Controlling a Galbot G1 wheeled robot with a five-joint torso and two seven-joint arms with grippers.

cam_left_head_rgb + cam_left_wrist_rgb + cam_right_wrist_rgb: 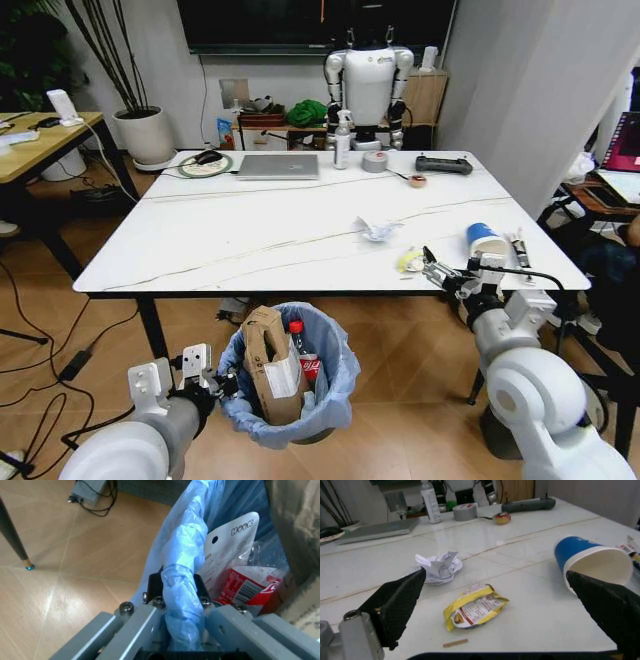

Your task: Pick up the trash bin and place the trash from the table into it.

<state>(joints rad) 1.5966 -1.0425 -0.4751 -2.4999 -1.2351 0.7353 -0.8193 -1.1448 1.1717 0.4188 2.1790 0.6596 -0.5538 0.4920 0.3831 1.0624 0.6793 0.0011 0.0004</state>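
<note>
The trash bin [330, 385], lined with a light-blue bag, hangs below the table's [250, 240] near edge. My left gripper [226, 384] is shut on its bagged rim [182, 566]. Inside are a torn cardboard box [266, 362], a red-labelled bottle [304, 356] and a red wrapper [247, 588]. On the table, my right gripper [502, 609] stands open just above the yellow wrapper [472, 607], one finger to each side. The crumpled white paper [439, 568] lies beyond it and the blue paper cup [592, 562] lies on its side nearby.
A laptop [278, 165], spray bottle [343, 140], tape roll [375, 161] and black handheld device [443, 164] sit along the table's far side. A yellow desk [45, 140] stands at the left, and another robot [368, 85] behind the table.
</note>
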